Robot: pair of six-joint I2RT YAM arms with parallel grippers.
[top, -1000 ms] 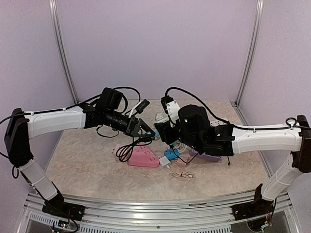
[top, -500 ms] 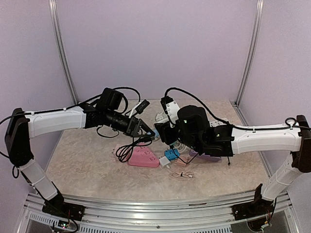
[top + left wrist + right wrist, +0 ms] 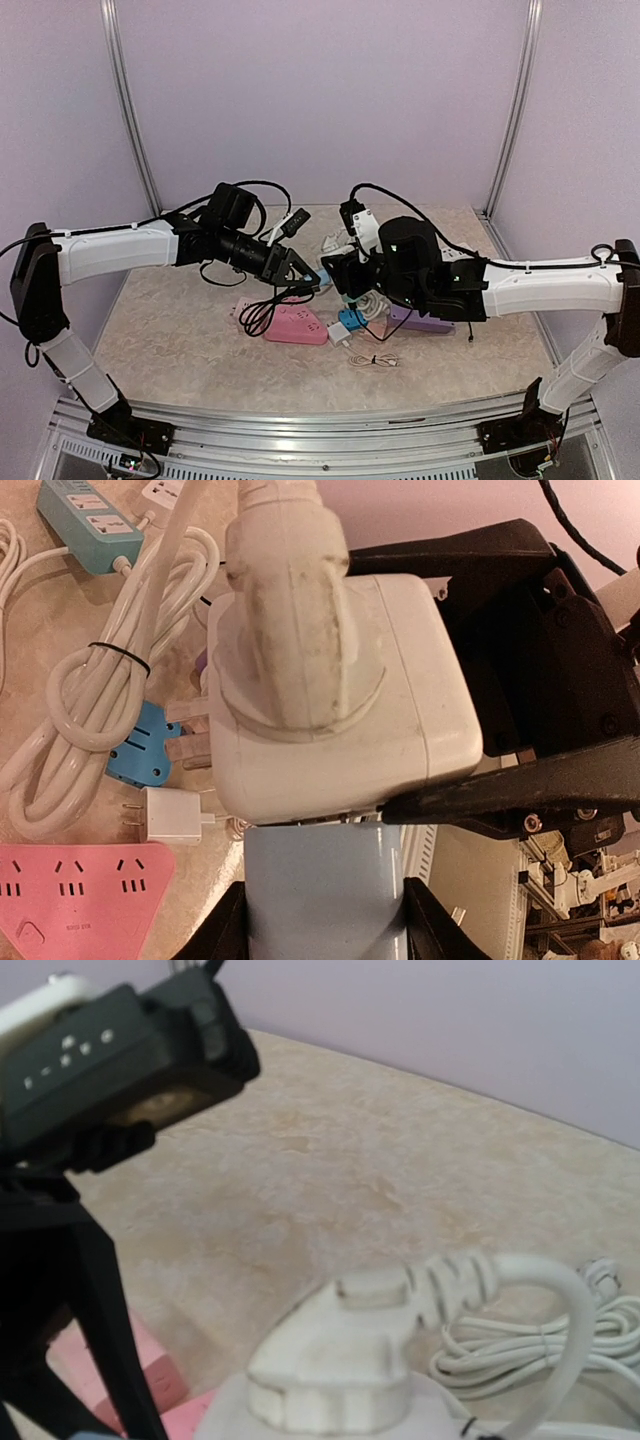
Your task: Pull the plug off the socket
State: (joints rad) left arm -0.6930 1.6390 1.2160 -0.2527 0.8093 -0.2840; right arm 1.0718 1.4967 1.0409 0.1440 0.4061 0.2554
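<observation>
The left gripper (image 3: 305, 277) is squeezed tight on a blue block (image 3: 325, 890), with one black finger (image 3: 225, 930) on each side of it. Right against the top of the blue block is a white cube (image 3: 400, 680). The right gripper (image 3: 338, 272) is clamped on that cube from the other side. A white plug (image 3: 285, 600) is pushed into the cube's face. It has grey dirty marks on it, and its thick white cord goes up and out of the left wrist view. Both arms hold all of this up in the air, over the middle of the table (image 3: 180, 330). Down on the table lies a pink strip (image 3: 70, 900) with dark holes. Just beside it is a small white charger (image 3: 170, 815), and a small blue plug (image 3: 145, 745) is near that. A bundle of white cord (image 3: 110, 680) is tied with a black band. At the far edge is a teal strip (image 3: 85, 525) with white patches, but the dark marks on them are too small to make out. A purple strip (image 3: 425, 322) lies under the right arm.
</observation>
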